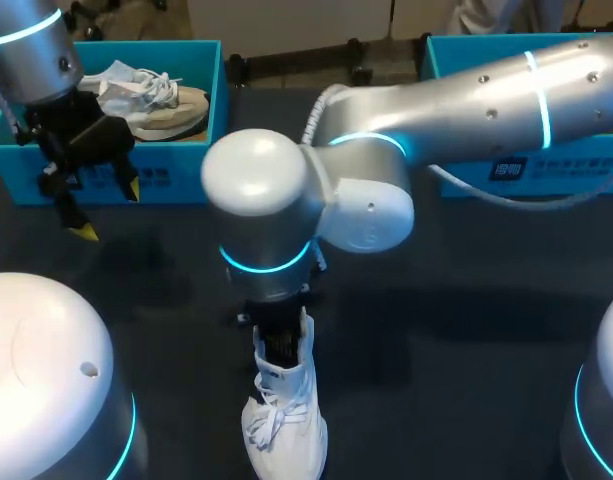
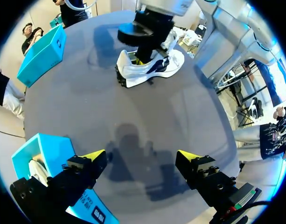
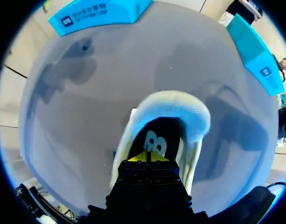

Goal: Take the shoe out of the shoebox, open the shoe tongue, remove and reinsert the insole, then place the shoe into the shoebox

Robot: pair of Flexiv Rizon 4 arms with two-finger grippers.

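Note:
A white shoe (image 1: 286, 425) stands on the dark table near the front middle, toe toward me. My right arm reaches across from the right, and its gripper (image 1: 283, 348) points down into the shoe's opening. In the right wrist view the right gripper (image 3: 146, 157) is shut, its yellow tips pressed together inside the shoe's heel collar (image 3: 180, 109), just above the dark insole (image 3: 156, 135). My left gripper (image 1: 108, 210) hangs open in front of the left blue shoebox (image 1: 186, 185), holding nothing. In the left wrist view the left gripper (image 2: 142, 156) faces bare table, with the shoe (image 2: 149, 65) well ahead of it.
The left shoebox holds a second, beige-soled shoe (image 1: 151, 100). Another blue box (image 1: 546, 170) stands at the back right. The table (image 1: 466, 330) between the boxes and the shoe is bare.

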